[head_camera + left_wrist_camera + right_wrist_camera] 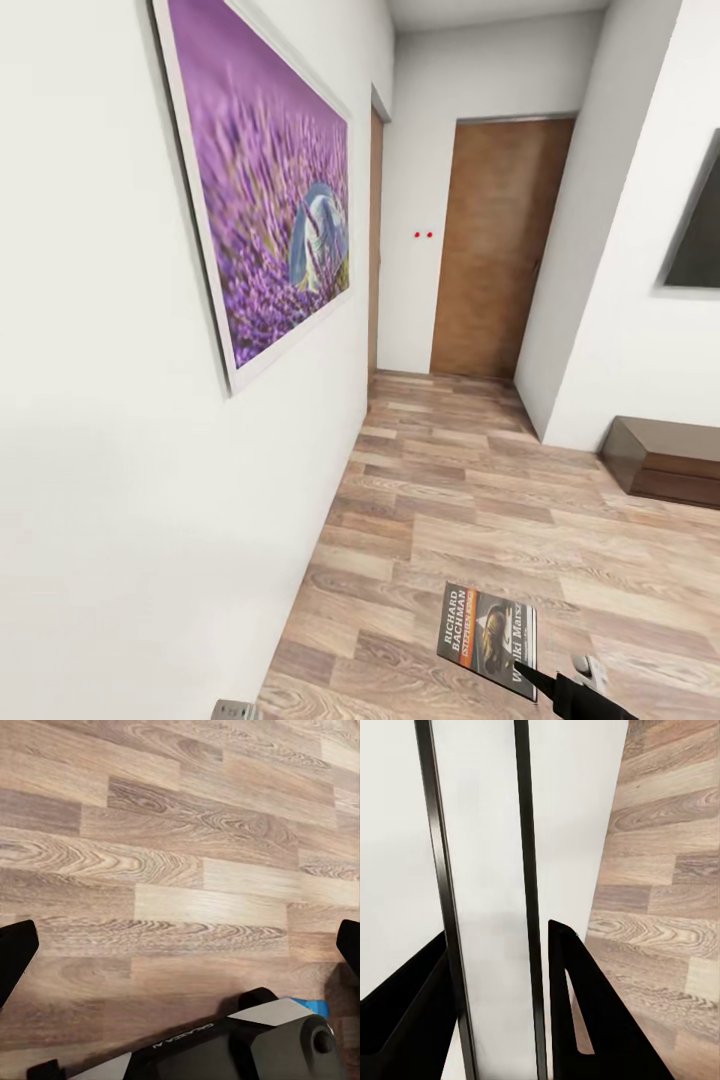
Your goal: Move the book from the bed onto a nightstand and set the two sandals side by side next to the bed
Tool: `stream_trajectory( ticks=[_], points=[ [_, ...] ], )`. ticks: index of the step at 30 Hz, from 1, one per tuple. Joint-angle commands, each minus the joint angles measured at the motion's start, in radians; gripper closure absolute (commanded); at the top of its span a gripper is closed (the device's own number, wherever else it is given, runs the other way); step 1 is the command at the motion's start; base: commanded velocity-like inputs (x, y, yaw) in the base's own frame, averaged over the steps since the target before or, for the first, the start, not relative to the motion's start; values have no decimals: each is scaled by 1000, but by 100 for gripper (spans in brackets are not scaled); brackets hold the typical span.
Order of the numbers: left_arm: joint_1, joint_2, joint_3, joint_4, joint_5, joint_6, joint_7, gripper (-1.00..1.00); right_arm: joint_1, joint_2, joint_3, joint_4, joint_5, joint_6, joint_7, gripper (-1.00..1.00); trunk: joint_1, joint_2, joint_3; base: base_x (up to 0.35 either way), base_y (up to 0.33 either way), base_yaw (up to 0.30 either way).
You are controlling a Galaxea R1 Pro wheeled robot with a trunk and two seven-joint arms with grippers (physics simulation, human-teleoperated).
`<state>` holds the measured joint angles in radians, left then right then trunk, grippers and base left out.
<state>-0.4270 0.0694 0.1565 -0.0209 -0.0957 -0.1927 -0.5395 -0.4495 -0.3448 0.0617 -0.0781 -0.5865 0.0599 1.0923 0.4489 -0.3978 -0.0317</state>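
The book (485, 625), dark cover with white "RICHARD BACHMAN" lettering, hangs over the wood floor at the lower right of the head view, my right gripper (532, 678) shut on its near corner. In the right wrist view the book (484, 907) is edge-on, white pages between two dark covers, clamped between both black fingers (585, 1020). My left gripper (180, 945) is open over bare floor planks with nothing between its fingers. A sliver of bright blue (311, 1005) peeks from behind my own body; I cannot tell whether it is a sandal. Bed and nightstand are out of view.
A white wall with a large purple painting (270, 190) runs close along my left. Tan wooden doors (495, 250) close the far end of the floor. A long low dark wooden dresser (665, 460) stands against the right wall under a dark-framed panel (700, 225).
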Motion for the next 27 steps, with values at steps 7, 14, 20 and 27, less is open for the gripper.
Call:
stream_trajectory(
  ticks=[7, 14, 20, 27],
  points=[
    [-1, 0, 8, 1, -10, -5, -2, -100, -1, 0, 2, 0, -10, 7, 3, 100, 1, -2, -2, 210, 0, -130],
    [-1, 0, 8, 1, -10, -5, -2, -100, -1, 0, 2, 0, -10, 7, 3, 100, 1, -2, -2, 22, 0, -272],
    [-1, 0, 8, 1, -10, -5, -2, -100, -1, 0, 2, 0, -10, 7, 4, 100, 1, -2, -2, 1, 0, -283],
    [-1, 0, 8, 1, -10, -5, -2, -100, -1, 0, 2, 0, -10, 6, 4, 100, 1, -2, -2, 0, 0, -232]
  ],
)
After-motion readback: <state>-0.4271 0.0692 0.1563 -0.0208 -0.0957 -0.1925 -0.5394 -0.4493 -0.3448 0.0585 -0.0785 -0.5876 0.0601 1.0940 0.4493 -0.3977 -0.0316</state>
